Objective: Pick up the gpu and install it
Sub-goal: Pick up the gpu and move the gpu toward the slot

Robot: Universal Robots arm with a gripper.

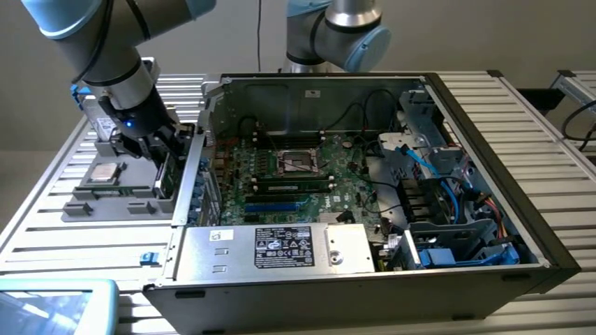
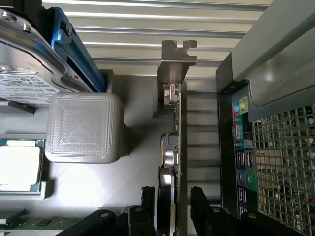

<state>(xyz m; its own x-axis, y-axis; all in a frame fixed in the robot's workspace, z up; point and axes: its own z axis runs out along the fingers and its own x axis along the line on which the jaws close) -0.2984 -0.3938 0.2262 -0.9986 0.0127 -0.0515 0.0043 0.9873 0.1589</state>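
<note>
Fingers (image 2: 199,202) stand part open astride the upright gpu (image 2: 177,142), holding nothing: pickup step, likely needing a square close.

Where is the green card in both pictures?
Exterior view: the gpu stands on edge in the gray tray at the exterior view's left, under the end effector.
Wrist view: the gpu is central, edge-on, flanked by the end effector.
Shared landmark: the square silver chip in that tray.
</note>
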